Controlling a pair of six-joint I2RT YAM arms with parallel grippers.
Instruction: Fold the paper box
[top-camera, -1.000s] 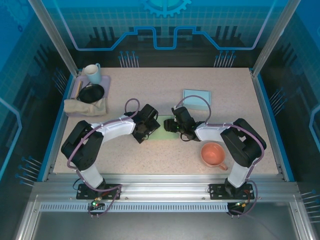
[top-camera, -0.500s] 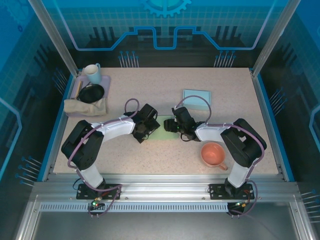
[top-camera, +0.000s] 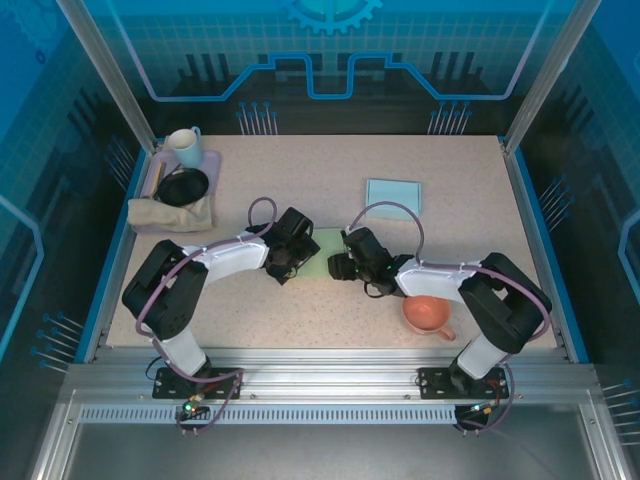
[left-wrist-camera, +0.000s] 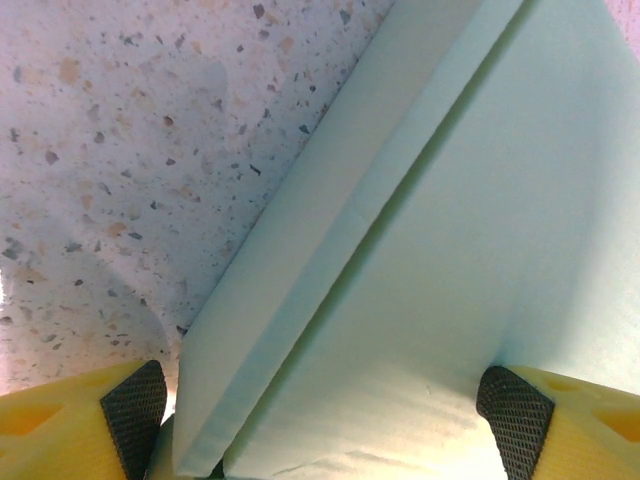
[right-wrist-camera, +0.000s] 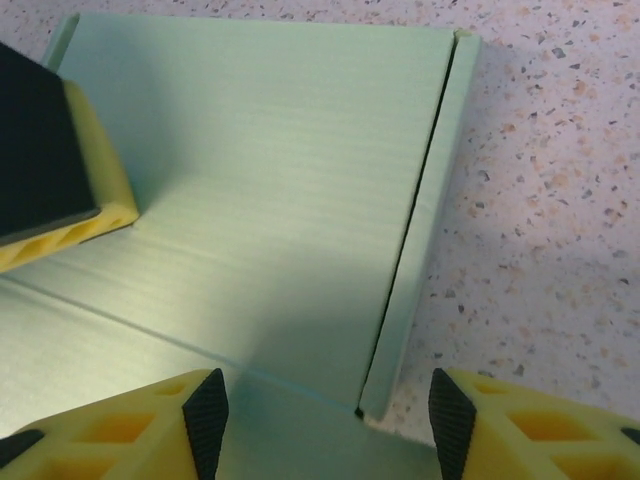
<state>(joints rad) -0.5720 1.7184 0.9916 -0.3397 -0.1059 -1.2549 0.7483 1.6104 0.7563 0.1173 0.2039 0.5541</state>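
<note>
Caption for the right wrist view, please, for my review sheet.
Right claw open above the flat pale green paper box on a speckled table, a narrow flap creased along one edge.

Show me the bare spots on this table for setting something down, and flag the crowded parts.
Bare table lies between the purple tray and the blue sheet, and along the near edge left of the orange cup. Crowded: the centre around the green paper box, and the tray's corner.

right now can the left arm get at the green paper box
Likely yes: the left gripper stands open right over the paper box, its raised side flap between the fingers, nothing blocking.
</note>
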